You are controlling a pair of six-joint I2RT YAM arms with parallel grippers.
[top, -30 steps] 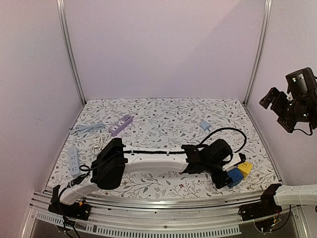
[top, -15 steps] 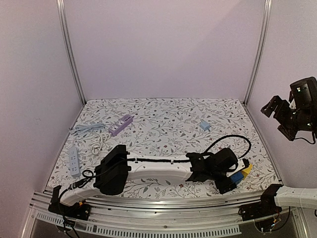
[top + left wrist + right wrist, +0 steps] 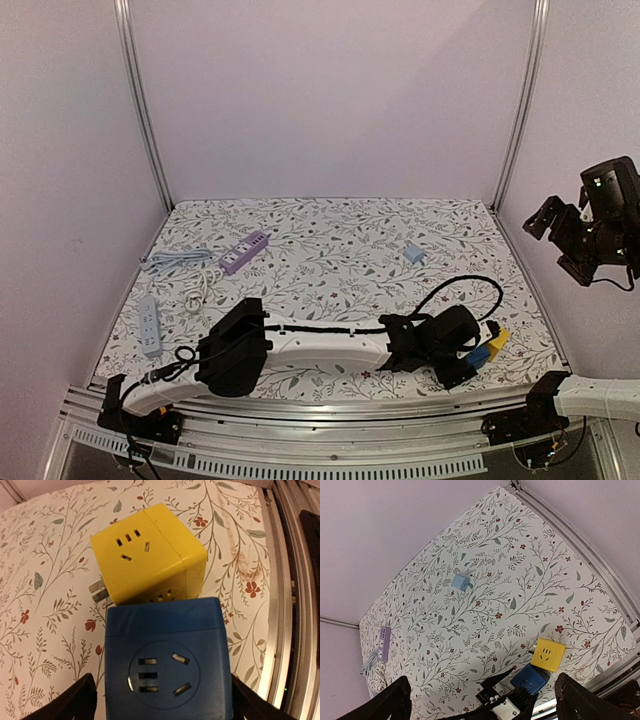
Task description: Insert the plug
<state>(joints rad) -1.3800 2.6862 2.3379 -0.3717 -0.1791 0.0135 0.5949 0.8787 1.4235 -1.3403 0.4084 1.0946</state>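
Note:
A blue socket cube lies on the flowered cloth near the front right corner, its round socket face up. A yellow cube touches its far side, with metal prongs sticking out to the left. My left gripper straddles the blue cube. Its right finger sits against the cube and a sliver of cloth shows beside its left finger. From above, the left gripper covers most of the blue cube next to the yellow cube. My right gripper hangs high at the right, open and empty.
A small light-blue adapter lies at the back right. A purple power strip, a grey strip and loose cables lie at the left. The metal front rail runs just in front of the cubes.
My left arm has dropped lower, bringing its jaws down around the blue cube, and the jaws have narrowed. The right gripper has shifted slightly at the right wall.

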